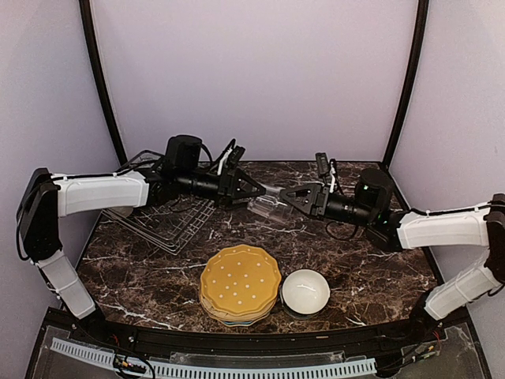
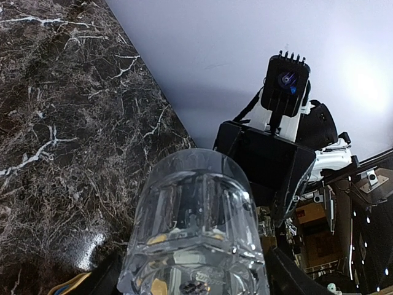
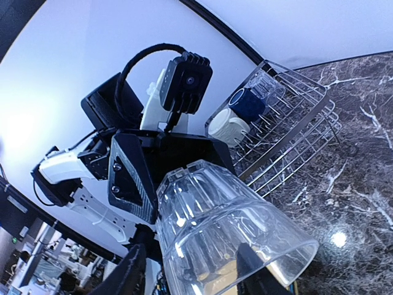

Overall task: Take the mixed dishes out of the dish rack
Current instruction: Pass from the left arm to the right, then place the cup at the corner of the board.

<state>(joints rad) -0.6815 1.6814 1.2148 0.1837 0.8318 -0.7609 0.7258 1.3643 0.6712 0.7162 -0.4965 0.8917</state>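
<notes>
Top external view shows the left gripper point(image 1: 254, 192) and the right gripper point(image 1: 290, 195) facing each other tip to tip over the dark marble table point(image 1: 371, 268), with a clear glass point(image 1: 270, 205) lying on its side between them. The left jaws are clamped on the thick base end of the glass, with a dark finger point(image 2: 105, 278) pressed against each side of it in the left wrist view. The right jaws sit around the wide open rim end. One finger point(image 3: 130, 271) is outside the wall and the other shows only as a dark shape through the glass, so I cannot tell whether they are pressing on it or just straddling it. Behind the left jaws, on the far left part of the table, stands the wire dish rack point(image 1: 170, 217). The right wrist view shows a dark blue mug point(image 3: 249, 103) and a cream mug point(image 3: 228, 128) side by side in it. Nearer the arm bases than both jaws sits a stack of plates with a yellow dotted plate point(image 1: 241, 278) on top. A white bowl point(image 1: 306, 290) stands just beside the stack, on the right jaws' side.
</notes>
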